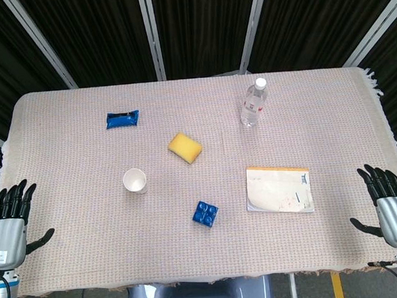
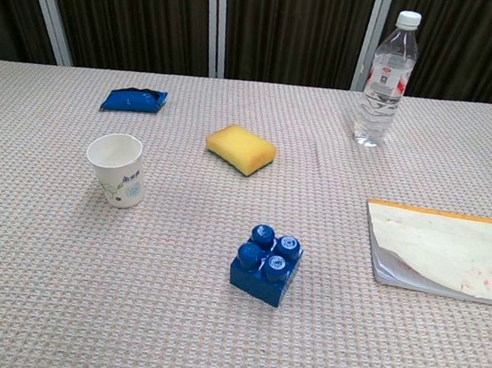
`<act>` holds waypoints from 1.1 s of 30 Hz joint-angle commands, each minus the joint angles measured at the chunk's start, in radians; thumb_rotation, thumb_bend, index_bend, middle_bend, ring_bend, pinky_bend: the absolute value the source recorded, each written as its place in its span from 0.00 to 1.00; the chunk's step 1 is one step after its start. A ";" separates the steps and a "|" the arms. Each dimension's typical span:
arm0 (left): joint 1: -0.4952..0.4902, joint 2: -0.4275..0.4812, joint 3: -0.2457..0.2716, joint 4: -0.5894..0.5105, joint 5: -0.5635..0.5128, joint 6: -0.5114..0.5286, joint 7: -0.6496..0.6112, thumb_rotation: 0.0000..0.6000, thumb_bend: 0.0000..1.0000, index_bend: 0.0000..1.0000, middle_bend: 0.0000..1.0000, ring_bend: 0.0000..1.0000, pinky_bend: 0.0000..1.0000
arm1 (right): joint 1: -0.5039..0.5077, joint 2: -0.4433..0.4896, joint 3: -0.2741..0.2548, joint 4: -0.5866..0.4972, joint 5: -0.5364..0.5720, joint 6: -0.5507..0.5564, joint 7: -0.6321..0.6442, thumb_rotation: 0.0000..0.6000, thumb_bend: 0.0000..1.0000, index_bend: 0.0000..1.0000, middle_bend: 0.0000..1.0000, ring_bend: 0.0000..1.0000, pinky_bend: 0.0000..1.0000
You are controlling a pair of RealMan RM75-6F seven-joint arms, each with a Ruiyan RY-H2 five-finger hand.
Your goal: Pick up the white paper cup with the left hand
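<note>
The white paper cup [image 1: 134, 181] stands upright on the table's left half; the chest view shows the cup [image 2: 118, 169] with a small green and blue print on its side. My left hand [image 1: 9, 223] hovers over the table's left front edge, fingers straight and apart, holding nothing, well to the left of the cup. At the right front edge my right hand [image 1: 389, 200] hovers the same way, empty. Neither hand appears in the chest view.
A yellow sponge [image 1: 185, 147] lies behind and right of the cup. A blue packet [image 1: 122, 119] is at the back left, a water bottle [image 1: 252, 103] at the back right. A blue toy brick [image 1: 205, 213] and a notepad [image 1: 280, 189] sit toward the front.
</note>
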 commanded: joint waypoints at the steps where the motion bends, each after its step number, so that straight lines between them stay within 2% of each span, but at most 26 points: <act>1: -0.002 -0.001 0.001 0.000 -0.003 -0.006 0.003 1.00 0.07 0.00 0.00 0.00 0.00 | 0.000 0.000 0.000 -0.001 0.000 -0.002 0.000 1.00 0.00 0.00 0.00 0.00 0.00; 14: -0.009 0.000 0.000 -0.004 -0.008 -0.020 0.002 1.00 0.07 0.00 0.00 0.00 0.00 | 0.001 0.003 0.001 -0.005 0.006 -0.010 -0.003 1.00 0.00 0.00 0.00 0.00 0.00; 22: -0.039 0.002 -0.009 -0.037 -0.015 -0.062 0.043 1.00 0.07 0.00 0.00 0.00 0.00 | -0.008 0.011 -0.002 -0.007 0.008 -0.002 0.004 1.00 0.00 0.00 0.00 0.00 0.00; 25: -0.071 0.011 -0.029 -0.073 -0.031 -0.100 0.079 1.00 0.07 0.00 0.00 0.00 0.00 | -0.012 0.014 0.000 -0.011 0.006 0.007 0.011 1.00 0.00 0.00 0.00 0.00 0.00; 33: -0.188 0.013 -0.109 -0.170 -0.187 -0.265 0.236 1.00 0.07 0.00 0.00 0.00 0.00 | -0.011 0.018 0.000 -0.011 0.007 0.002 0.020 1.00 0.00 0.00 0.00 0.00 0.00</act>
